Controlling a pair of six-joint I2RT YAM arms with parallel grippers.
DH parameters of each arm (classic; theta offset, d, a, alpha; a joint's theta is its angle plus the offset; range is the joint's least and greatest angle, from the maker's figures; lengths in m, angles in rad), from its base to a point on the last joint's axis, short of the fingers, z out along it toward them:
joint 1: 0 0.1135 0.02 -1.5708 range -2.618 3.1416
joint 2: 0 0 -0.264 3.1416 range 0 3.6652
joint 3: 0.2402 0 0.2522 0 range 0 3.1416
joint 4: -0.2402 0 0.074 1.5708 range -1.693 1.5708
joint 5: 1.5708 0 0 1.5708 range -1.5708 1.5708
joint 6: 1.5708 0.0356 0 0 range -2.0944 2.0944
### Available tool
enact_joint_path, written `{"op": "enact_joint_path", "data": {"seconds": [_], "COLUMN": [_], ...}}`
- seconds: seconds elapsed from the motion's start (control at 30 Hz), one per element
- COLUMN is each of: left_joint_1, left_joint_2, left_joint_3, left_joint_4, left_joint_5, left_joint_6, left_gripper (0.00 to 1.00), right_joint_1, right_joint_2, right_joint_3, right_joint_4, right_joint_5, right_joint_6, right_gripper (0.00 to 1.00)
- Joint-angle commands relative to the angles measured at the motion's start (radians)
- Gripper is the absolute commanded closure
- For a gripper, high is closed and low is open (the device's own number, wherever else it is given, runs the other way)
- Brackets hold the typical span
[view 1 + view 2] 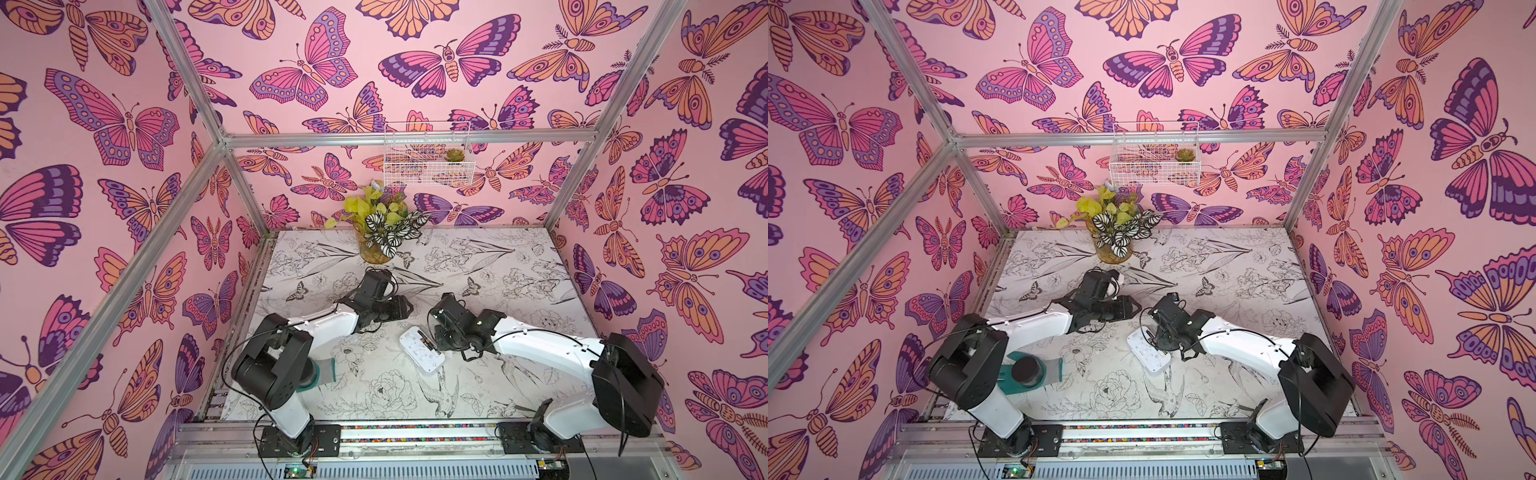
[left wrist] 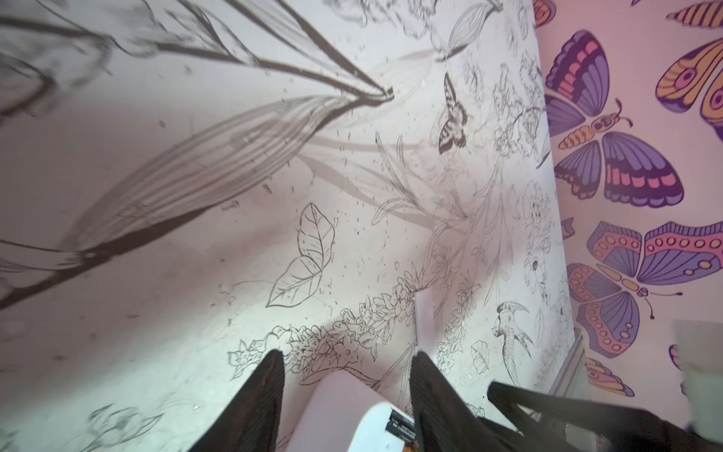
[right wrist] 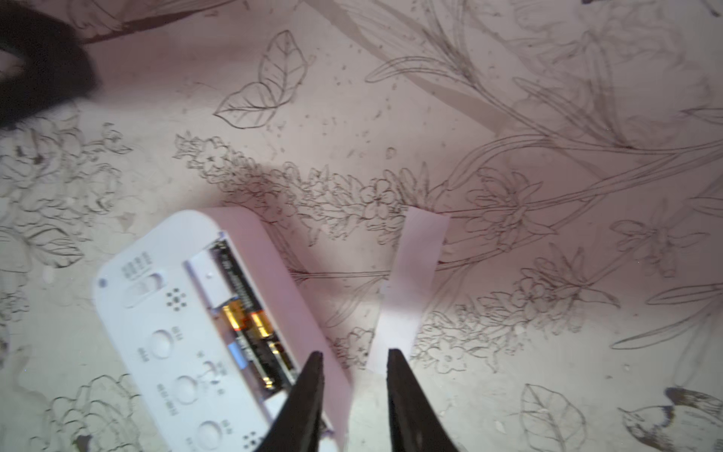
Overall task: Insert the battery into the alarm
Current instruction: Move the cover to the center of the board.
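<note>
1. the alarm (image 1: 421, 348) lies flat on the table (image 1: 498, 266), around the middle and a little toward the front; its plain white back with the small buttons faces up, so the screen faces down
2. in both top views its long axis runs on a slant, from far-left to near-right, and the open battery bay runs along the long edge that faces the right end effector (image 3: 355, 354)
3. that end effector is the nearer one: it sits right at this edge, one finger over an end of the battery bay and the other over the table, jaws parted and holding nothing
4. in the right wrist view a battery (image 3: 250, 325) lies inside the bay with its long axis along the alarm's own; we judge it seated, though the end under the finger is hidden
5. a white strip (image 3: 410, 285), probably the bay's cover, lies on the table just beside the alarm and apart from it
6. the left end effector (image 2: 348, 354) hovers near the alarm's far side, farther off, jaws spread and empty
7. we judge the insertion nearly done; any further push has to come from the right, straight down onto that long edge
</note>
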Motion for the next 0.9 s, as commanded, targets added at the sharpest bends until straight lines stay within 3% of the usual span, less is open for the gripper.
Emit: {"op": "enact_joint_path", "data": {"seconds": [0.0, 0.47, 0.87], "left_joint_1": [0.017, -0.045, -0.131], "left_joint_2": [-0.073, -0.211, -0.182], "left_joint_3": [-0.034, -0.235, -0.29], "left_joint_4": [-0.045, -0.029, 0.079], "left_joint_5": [-0.079, -0.009, -0.001], "left_joint_6": [0.01, -0.128, -0.214], "left_gripper": [0.44, 0.36, 0.35], "right_joint_1": [-0.024, -0.03, -0.029], "right_joint_2": [-0.014, 0.171, 0.165], "right_joint_3": [-0.026, -0.017, -0.091], "right_joint_4": [0.002, 0.09, 0.119], "right_joint_5": [0.044, 0.017, -0.005], "right_joint_6": [0.026, 0.051, 0.089], "right_gripper": [0.6, 0.56, 0.67]}}
